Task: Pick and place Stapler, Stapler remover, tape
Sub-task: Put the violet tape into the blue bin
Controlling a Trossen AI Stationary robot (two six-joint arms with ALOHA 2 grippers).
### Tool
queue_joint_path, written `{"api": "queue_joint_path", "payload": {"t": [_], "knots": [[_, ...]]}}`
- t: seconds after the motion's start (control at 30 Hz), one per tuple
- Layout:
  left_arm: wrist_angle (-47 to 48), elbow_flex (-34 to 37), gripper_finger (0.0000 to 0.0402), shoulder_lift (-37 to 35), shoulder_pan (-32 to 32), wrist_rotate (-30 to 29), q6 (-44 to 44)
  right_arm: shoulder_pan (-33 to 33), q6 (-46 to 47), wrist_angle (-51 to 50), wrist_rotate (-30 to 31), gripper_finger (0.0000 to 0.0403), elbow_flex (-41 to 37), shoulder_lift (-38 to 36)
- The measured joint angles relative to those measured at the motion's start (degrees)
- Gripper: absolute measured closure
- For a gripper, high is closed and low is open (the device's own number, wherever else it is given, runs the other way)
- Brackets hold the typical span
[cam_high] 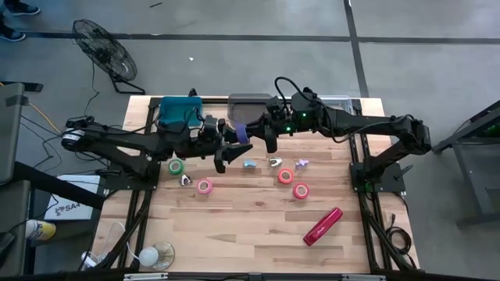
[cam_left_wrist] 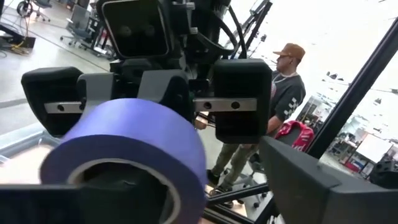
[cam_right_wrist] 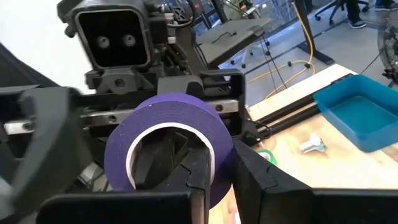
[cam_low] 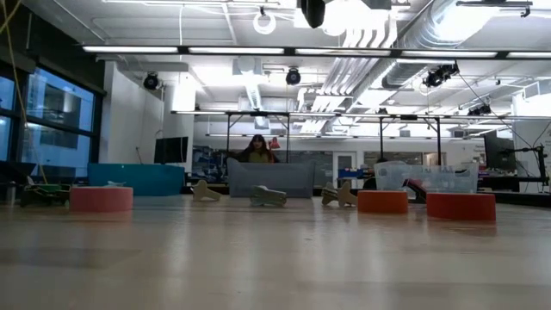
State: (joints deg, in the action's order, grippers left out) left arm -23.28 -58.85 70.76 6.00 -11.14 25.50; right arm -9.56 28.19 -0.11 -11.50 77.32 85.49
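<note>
A purple tape roll (cam_high: 243, 133) hangs in the air above the table's far middle, between both grippers. My right gripper (cam_high: 259, 133) is shut on it. My left gripper (cam_high: 231, 139) faces it from the left, open. One left finger (cam_left_wrist: 311, 180) stands beside the roll (cam_left_wrist: 130, 143) with a gap; the other is low by the roll's hole, and I cannot tell whether it touches. The red stapler (cam_high: 323, 225) lies flat on the table at the near right. My right gripper pinches the roll's wall (cam_right_wrist: 219, 163) with one finger (cam_right_wrist: 198, 177) inside the hole and one (cam_right_wrist: 252, 180) outside. It comes level from the table's right. The roll is lifted clear of the table, its hole facing the right wrist camera.
Green (cam_high: 176, 165), pink (cam_high: 204, 186) and two red tape rolls (cam_high: 285, 176) (cam_high: 301, 190) and several small staple removers (cam_high: 250, 164) lie mid-table. Teal (cam_high: 181, 112), grey (cam_high: 250, 101) and clear bins (cam_high: 344, 103) line the far edge. A person (cam_left_wrist: 283, 93) stands beyond the table.
</note>
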Motion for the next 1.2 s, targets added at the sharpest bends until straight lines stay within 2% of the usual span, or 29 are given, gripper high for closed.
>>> {"api": "queue_joint_path", "payload": {"t": [0.27, 0.6, 0.7, 0.83, 0.93, 1.07, 1.2], "knots": [[3.5, -0.1, 0.036, 0.0, 0.0, 0.2, 1.6, -0.1, -1.2, -1.5, -0.7, 0.0371, 0.0, 0.0], [4.5, -0.2, 0.0363, 0.0, 0.0, -0.2, 1.7, -1.6, -1.7, -2.8, -3.1, 0.0364, -0.1, -0.5], [6.3, -0.2, 0.0363, -0.1, 0.0, -1.1, 1.8, -2.1, -1.7, -4.3, -3.8, 0.0317, -0.3, -1.0], [7.3, -0.2, 0.0363, -0.4, 0.1, -1.5, 1.9, -2.8, -3.0, -5.6, -1.8, 0.0253, -0.3, -1.7], [8.9, -0.2, 0.0363, -1.0, 0.1, -2.2, 1.8, -3.2, -4.2, -6.9, -1.0, 0.022, -0.3, -2.7], [14.2, -0.2, 0.0363, -3.3, 0.0, -8.5, 1.8, -4.8, -4.3, -10.8, -1.5, 0.0199, -0.2, -4.8], [23.9, -0.2, 0.0363, -7.0, 0.0, -18.5, 2.5, -6.2, -5.1, -16.8, 0.9, 0.0196, -0.2, -6.7]]}}
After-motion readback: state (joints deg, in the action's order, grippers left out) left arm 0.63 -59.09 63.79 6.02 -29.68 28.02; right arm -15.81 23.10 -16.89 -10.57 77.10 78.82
